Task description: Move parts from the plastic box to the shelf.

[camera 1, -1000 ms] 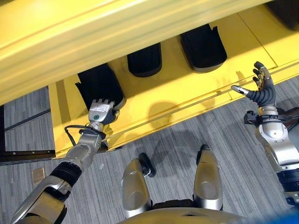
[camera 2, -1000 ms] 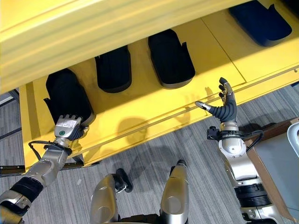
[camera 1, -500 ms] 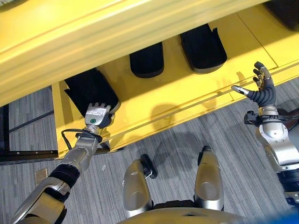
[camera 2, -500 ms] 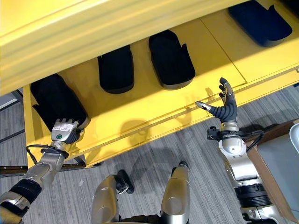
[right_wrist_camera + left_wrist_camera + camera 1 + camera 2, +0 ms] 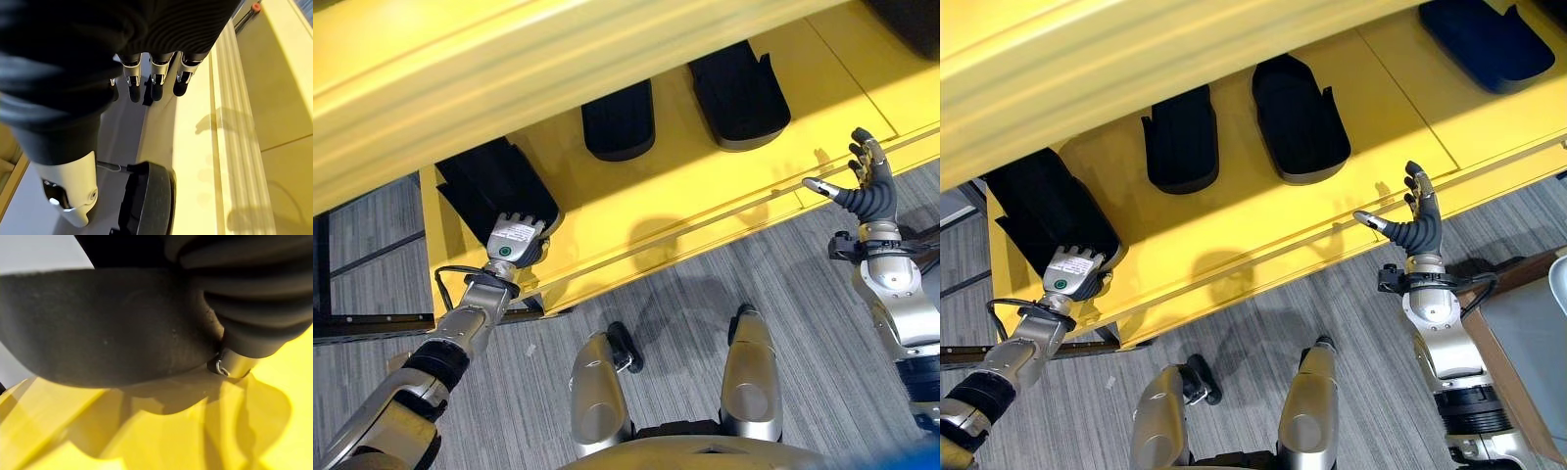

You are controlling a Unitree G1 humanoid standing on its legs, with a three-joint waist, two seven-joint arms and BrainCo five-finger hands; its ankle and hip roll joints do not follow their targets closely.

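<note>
Your left hand (image 5: 514, 241) shoved its black part (image 5: 489, 182) leftward on the shelf (image 5: 705, 186) (grip unreadable); right hand (image 5: 1417, 222) hung slack-fingered.

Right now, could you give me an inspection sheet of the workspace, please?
Surface: yellow shelf, its deck under an upper yellow board.
Job's things: four black parts lie on the shelf: the leftmost part at the left hand, a second part, a third part, and a fourth part at the far right.
Clutter: nothing seen.
Hands: left hand is at the near end of the leftmost part, fingers hidden against it; right hand is open, raised at the shelf's front edge, holding nothing.
Cables: nothing seen apart from the robot's own.
Surroundings: grey carpet floor; the corner of a box at the robot's right.
</note>
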